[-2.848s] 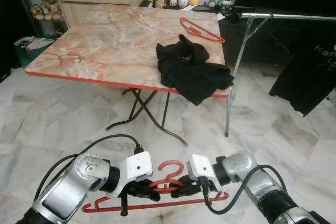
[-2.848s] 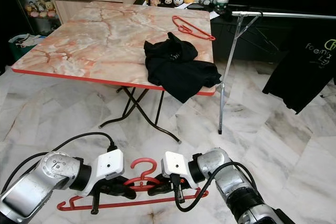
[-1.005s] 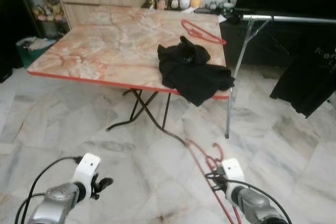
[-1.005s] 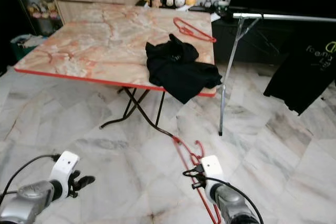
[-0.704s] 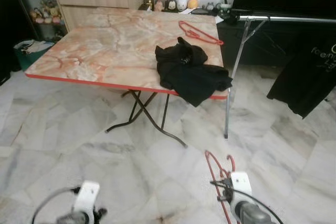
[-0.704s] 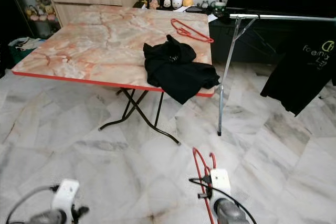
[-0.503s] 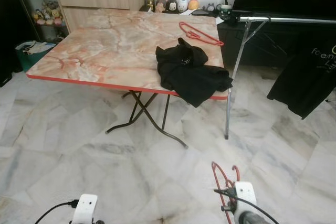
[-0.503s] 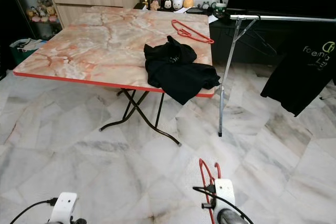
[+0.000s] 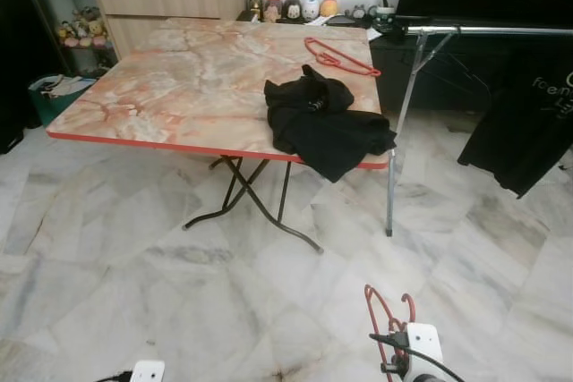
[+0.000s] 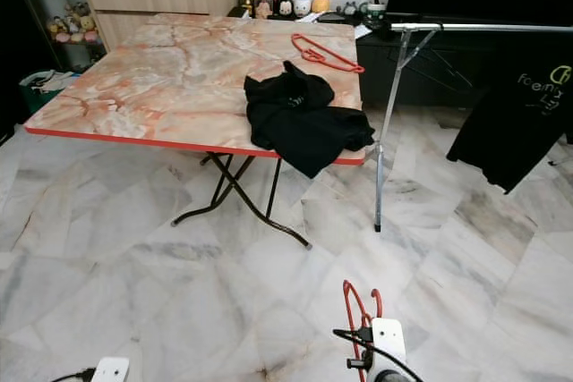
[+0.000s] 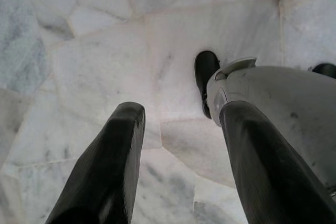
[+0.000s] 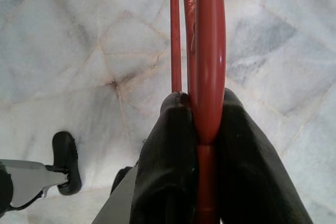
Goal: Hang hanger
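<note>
We are pinching the red hanger (image 12: 208,77) between the closed fingers of our right gripper (image 12: 202,145), left gripper (image 11: 178,156) hanging open and empty, and that deep, firm hold is keeping the hanger steady.
</note>
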### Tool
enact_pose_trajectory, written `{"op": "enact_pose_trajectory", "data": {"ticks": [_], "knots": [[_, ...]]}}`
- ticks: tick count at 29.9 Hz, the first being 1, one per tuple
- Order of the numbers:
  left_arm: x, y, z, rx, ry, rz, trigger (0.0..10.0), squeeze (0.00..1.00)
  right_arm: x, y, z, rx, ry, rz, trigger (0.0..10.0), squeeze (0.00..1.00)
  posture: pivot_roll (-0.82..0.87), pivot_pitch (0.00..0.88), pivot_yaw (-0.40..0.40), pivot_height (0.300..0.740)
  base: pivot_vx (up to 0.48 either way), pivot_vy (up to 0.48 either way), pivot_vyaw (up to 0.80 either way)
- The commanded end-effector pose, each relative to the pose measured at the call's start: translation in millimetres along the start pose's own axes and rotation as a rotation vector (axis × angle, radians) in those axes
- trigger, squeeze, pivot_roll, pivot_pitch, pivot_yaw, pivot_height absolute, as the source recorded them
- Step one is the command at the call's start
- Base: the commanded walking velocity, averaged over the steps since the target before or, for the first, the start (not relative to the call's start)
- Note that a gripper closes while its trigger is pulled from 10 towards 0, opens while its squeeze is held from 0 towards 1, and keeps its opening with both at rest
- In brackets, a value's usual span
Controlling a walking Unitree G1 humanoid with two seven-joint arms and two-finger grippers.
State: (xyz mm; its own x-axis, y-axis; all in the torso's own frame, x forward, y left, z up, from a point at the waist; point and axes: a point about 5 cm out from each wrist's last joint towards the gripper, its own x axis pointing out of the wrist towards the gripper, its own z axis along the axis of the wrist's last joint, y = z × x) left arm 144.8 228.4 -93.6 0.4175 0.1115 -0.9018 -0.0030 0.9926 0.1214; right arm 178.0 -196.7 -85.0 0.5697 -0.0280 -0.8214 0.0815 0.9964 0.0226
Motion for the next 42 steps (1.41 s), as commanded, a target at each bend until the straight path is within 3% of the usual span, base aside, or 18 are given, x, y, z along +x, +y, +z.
{"op": "enact_pose_trajectory", "data": {"ticks": [1, 21, 33, 42], "knots": [[0.2, -2.5, -0.4, 0.01, -0.006, 0.0, 10.0, 0.0, -0.4, -2.6, -0.2, -0.003, -0.002, -0.014, 10.0, 0.0, 0.01, 0.0, -0.007, 0.74, 0.0, -0.349, 0.0], [0.9, -12.9, -3.4, 0.018, -0.008, -0.029, 10.0, 0.0, 0.3, 16.5, -6.0, 0.022, -0.008, 0.035, 10.0, 0.0, -0.01, 0.0, -0.02, 0.74, 0.0, -0.359, 0.0], [1.0, -10.7, -1.4, 0.033, -0.008, -0.028, 10.0, 0.0, -1.1, 1.3, -4.5, 0.031, -0.009, 0.025, 10.0, 0.0, 0.0, 0.0, -0.02, 0.74, 0.0, -0.364, 0.0], [1.4, -12.6, 1.7, 0.038, -0.013, -0.036, 10.0, 0.0, 0.7, -0.1, 6.4, 0.043, -0.027, 0.026, 10.0, 0.0, 0.0, 0.0, -0.021, 0.74, 0.0, -0.364, 0.0]]}}
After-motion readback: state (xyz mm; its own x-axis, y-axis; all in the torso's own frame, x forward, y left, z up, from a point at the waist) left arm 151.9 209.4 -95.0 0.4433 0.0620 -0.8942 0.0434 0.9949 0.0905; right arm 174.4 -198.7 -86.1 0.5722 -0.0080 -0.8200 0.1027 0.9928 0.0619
